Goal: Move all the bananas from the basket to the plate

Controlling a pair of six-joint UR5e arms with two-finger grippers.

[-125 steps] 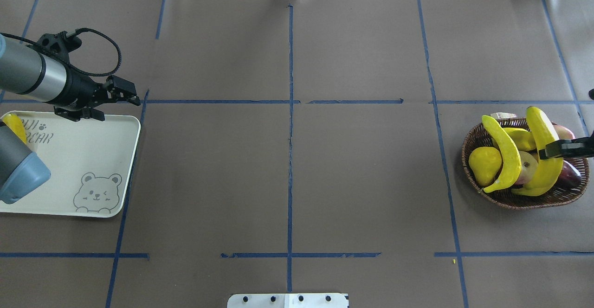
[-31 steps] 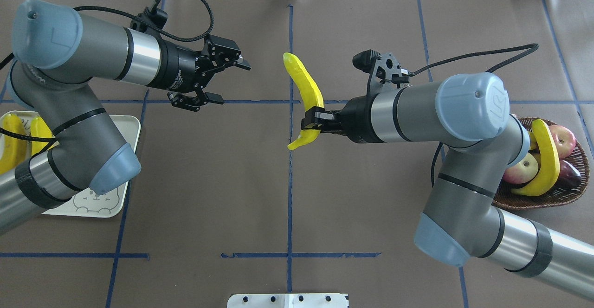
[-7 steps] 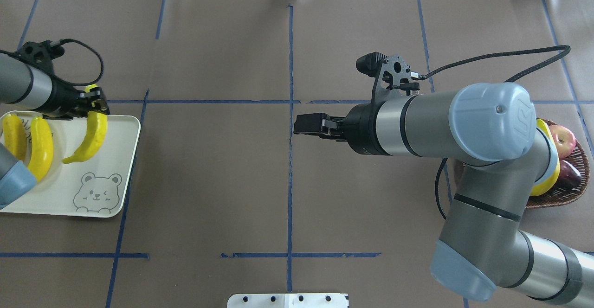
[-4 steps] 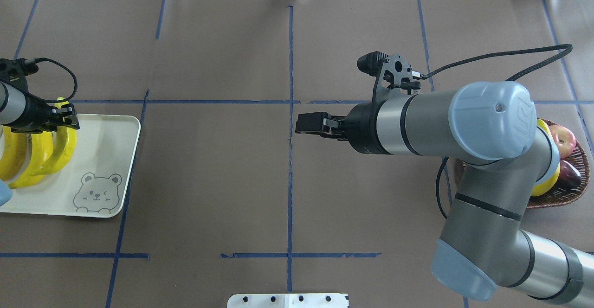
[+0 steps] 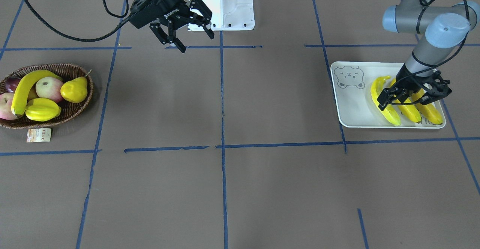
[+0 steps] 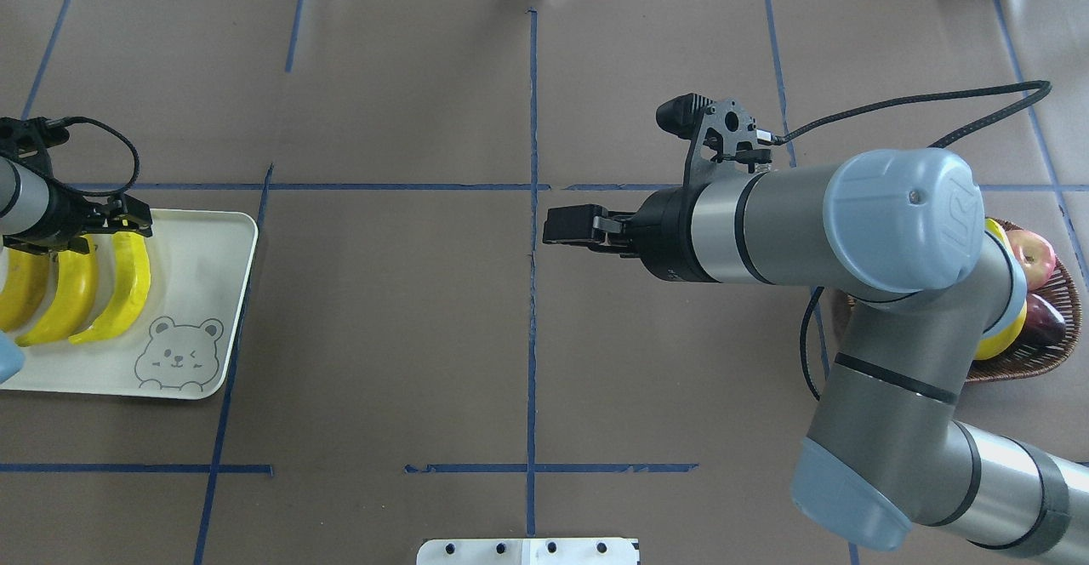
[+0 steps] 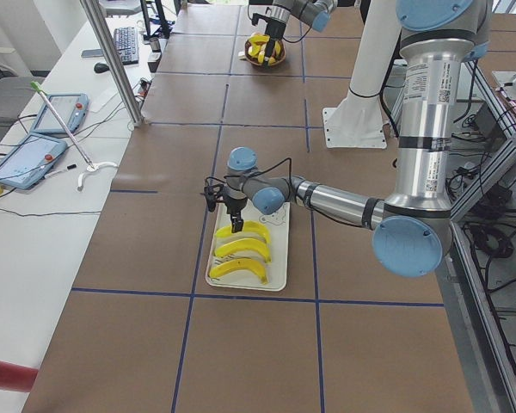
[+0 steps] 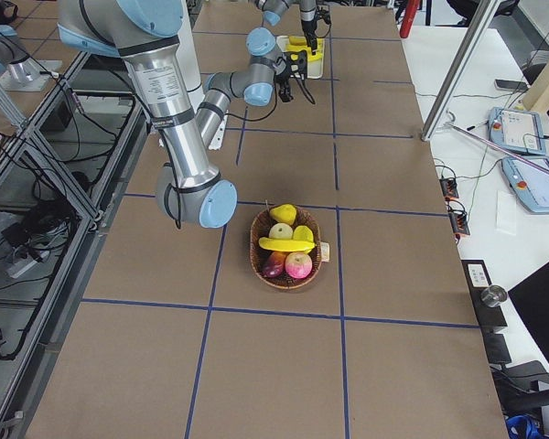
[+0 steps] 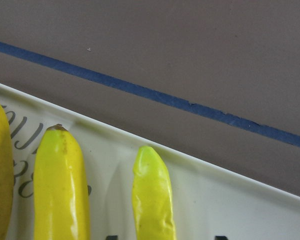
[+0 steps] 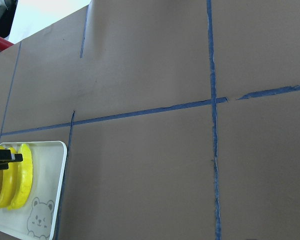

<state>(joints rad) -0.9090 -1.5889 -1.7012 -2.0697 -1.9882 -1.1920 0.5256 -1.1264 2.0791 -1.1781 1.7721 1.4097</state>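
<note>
Three yellow bananas [image 5: 407, 112] lie side by side on the white plate [image 5: 352, 106] with the bear drawing. My left gripper [image 5: 396, 98] hangs open just over the one nearest the bear [image 6: 123, 284]. The left wrist view shows that banana [image 9: 152, 200] lying free between the fingertips. One more banana [image 5: 22, 87] lies in the brown wicker basket [image 5: 77, 108], which my right arm half hides in the overhead view. My right gripper [image 5: 197, 42] is open and empty above the table's middle, far from the basket.
The basket also holds a pear [image 5: 74, 89], a starfruit [image 5: 43, 110], apples [image 5: 48, 87] and a dark fruit. A paper tag [image 5: 38, 134] lies beside it. The robot's white base [image 5: 221, 5] sits at the table's near edge. Blue tape lines cross the brown surface.
My left gripper carried the third banana further over the plate, set it down beside the other two and opened. The right arm has moved from the basket to above the table's middle.
</note>
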